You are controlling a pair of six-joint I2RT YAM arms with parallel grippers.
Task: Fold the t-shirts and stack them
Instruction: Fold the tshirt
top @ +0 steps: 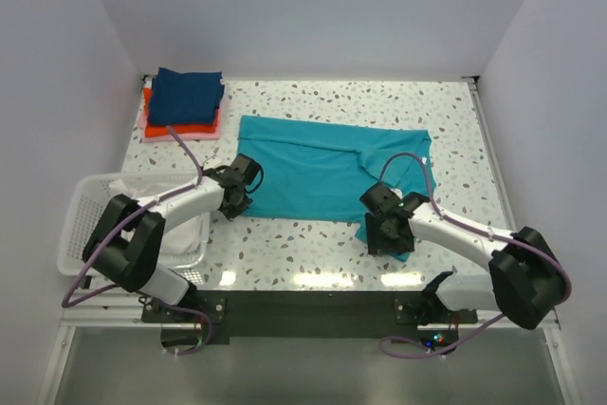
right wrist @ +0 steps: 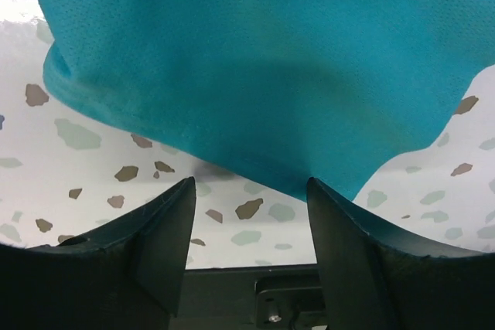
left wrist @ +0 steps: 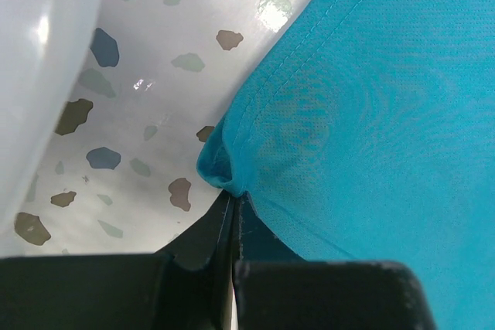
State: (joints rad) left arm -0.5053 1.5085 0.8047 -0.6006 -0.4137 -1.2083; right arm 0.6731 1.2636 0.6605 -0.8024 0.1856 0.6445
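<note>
Two pincers, left pincer (left wrist: 233, 205) clenched on teal t-shirt (left wrist: 371, 113) edge, right pincer (right wrist: 249, 187) parted, tips at its hem.

left jaws: pressed together, pinching teal t-shirt (left wrist: 371, 113) edge | under it: speckled table (left wrist: 155, 59)

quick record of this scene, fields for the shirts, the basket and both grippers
teal shirt: laid out mid-table, right end rumpled
stack: far left corner, folded; navy on top, orange-red below, pink at bottom
basket: white, near left side, beside left arm
left gripper: jaws shut on teal shirt's left edge
right gripper: jaws apart at the shirt's near right corner, cloth edge at their tips, not clamped
</note>
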